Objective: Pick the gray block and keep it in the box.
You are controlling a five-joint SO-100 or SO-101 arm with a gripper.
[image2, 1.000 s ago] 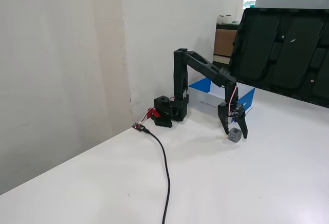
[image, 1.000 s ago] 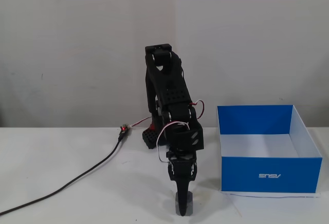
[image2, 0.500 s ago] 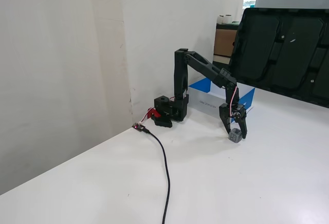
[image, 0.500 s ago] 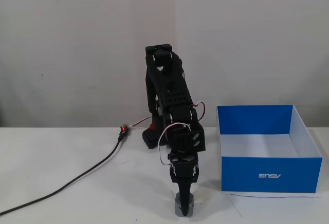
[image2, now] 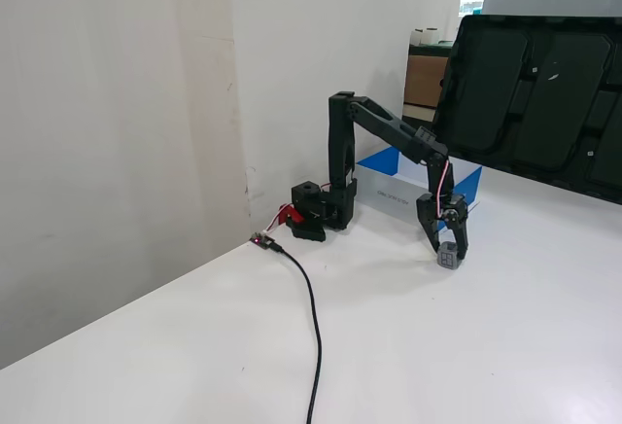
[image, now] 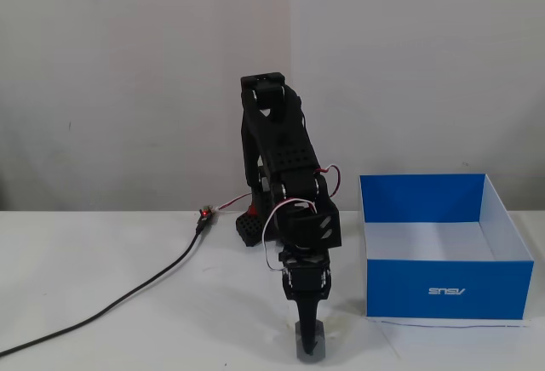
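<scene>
The gray block (image: 310, 342) sits at table level near the front edge, left of the box in a fixed view. It also shows in another fixed view (image2: 447, 256). My gripper (image: 308, 327) points straight down onto it, with the fingers (image2: 459, 234) closed against its sides. The blue box (image: 443, 289) with a white inside stands open and empty to the right of the gripper. From the side, the box (image2: 391, 189) lies behind the arm, partly hidden by it.
A black cable (image: 128, 299) runs from a small connector board (image: 204, 214) off to the front left, and shows in the side view (image2: 313, 317). The arm's base (image2: 316, 212) stands by the wall. A large black tray (image2: 544, 103) leans behind the table.
</scene>
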